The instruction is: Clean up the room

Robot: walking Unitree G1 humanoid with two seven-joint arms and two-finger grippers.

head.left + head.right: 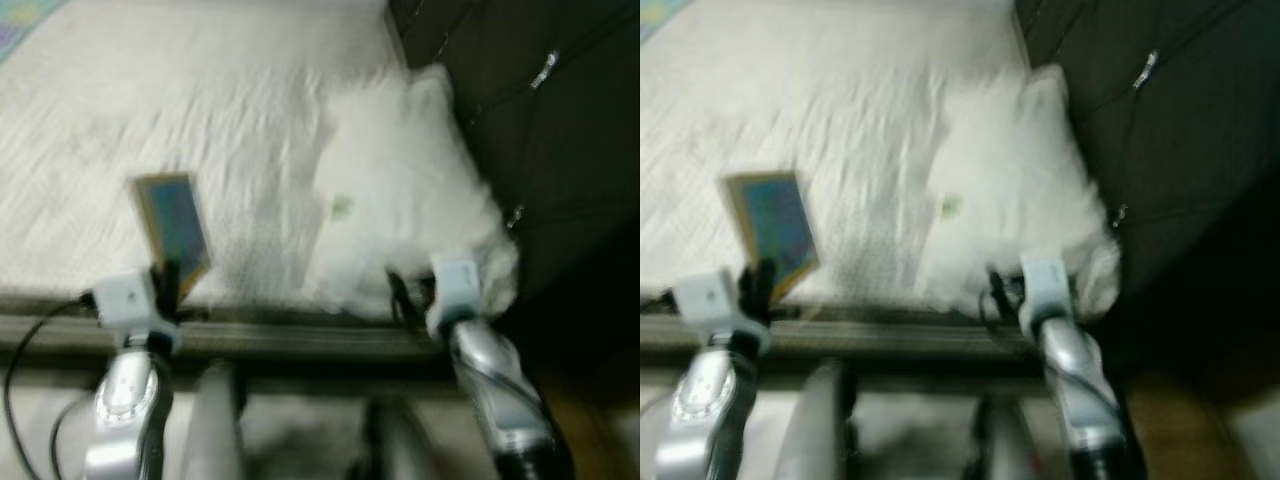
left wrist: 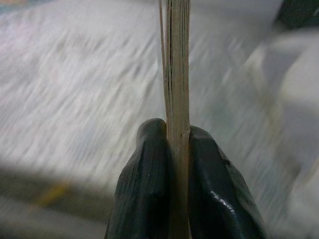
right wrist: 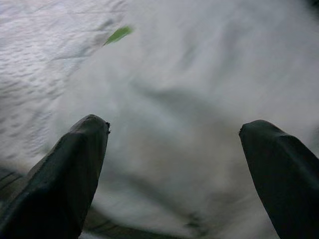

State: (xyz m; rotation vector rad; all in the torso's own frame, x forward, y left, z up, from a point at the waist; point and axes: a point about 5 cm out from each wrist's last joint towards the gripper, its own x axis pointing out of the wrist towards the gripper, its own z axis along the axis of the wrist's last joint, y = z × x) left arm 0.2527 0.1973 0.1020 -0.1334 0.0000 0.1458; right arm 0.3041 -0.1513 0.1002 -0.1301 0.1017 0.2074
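Pillow, white and soft (image 1: 405, 190), lies just ahead of my wide-open right end effector (image 3: 174, 159); left end effector (image 2: 177, 149) pinches a thin blue-covered book (image 1: 172, 225).

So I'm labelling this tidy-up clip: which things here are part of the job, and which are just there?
In the job:
- book, clamped on its edge in the left gripper
- white pillow, with the right gripper open just over it

Just there:
- white bedspread
- dark headboard
- bed frame rail
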